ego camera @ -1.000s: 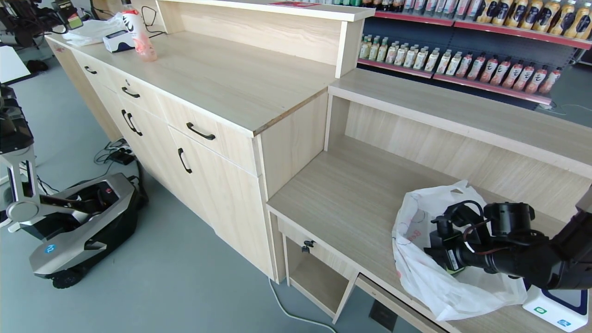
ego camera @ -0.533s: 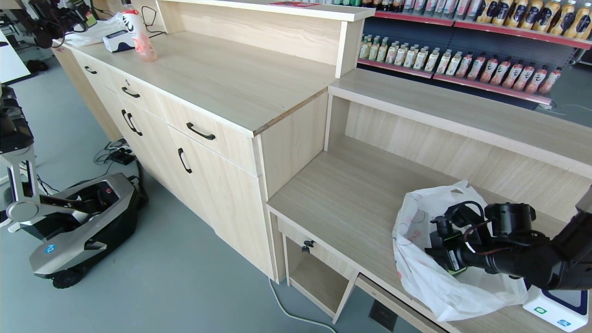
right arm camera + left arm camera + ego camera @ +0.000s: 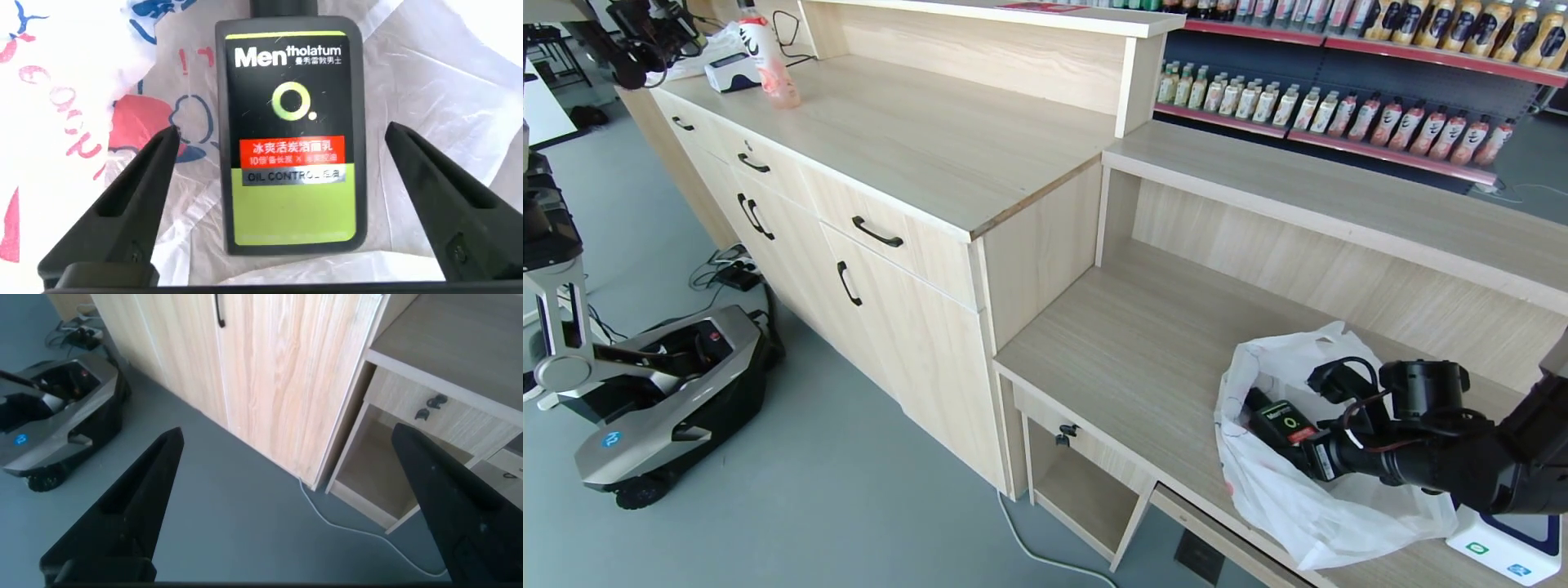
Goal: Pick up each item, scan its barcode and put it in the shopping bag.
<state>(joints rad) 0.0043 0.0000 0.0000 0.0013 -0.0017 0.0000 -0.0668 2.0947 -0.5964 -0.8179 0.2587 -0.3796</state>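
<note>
My right end effector (image 3: 279, 135) hangs with fingers apart at the mouth of the bag (image 3: 1327, 523), near the worktop's (image 3: 1143, 343) front right edge. The bottle (image 3: 286, 163) lies inside, touching neither finger. The left end effector (image 3: 286, 431) is spread too, above the floor (image 3: 245, 514).

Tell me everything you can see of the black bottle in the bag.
The bottle is flat, black plastic by its look, with a black cap at one end and a green ring, a red strip and a lime-green band on its label. It lies label up inside the white shopping bag, resting on the plastic. The right gripper is open, its fingers on either side and clear of it.
</note>
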